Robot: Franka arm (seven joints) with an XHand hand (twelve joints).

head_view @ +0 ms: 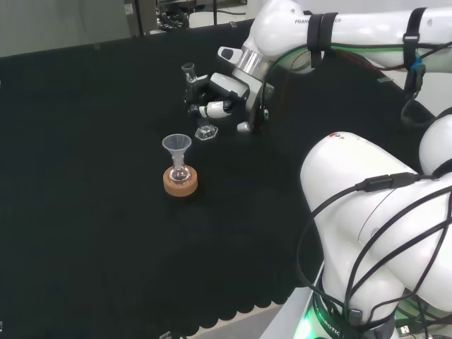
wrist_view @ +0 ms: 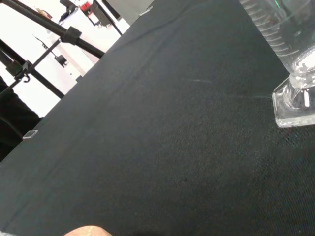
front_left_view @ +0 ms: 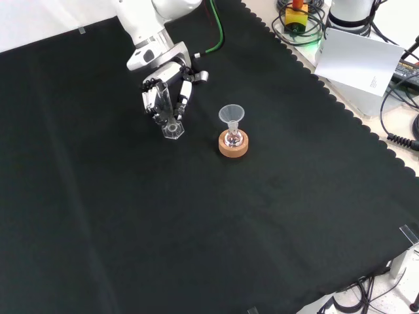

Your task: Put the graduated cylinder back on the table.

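hand point(head_view: 212, 95) round graduated cylinder point(head_view: 192, 92) — base above cloth point(head_view: 106, 212)

The black cloth point(front_left_view: 196, 229) lies under a held graduated cylinder point(front_left_view: 172, 124) (slightly tilted) and a cork ring point(front_left_view: 234, 146) nearby.

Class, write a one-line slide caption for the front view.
The hand holds the graduated cylinder slightly tilted beside a funnel-topped flask.

White glossy arm point(head_view: 367, 205), black cables, black-and-white robot hand point(head_view: 212, 99).
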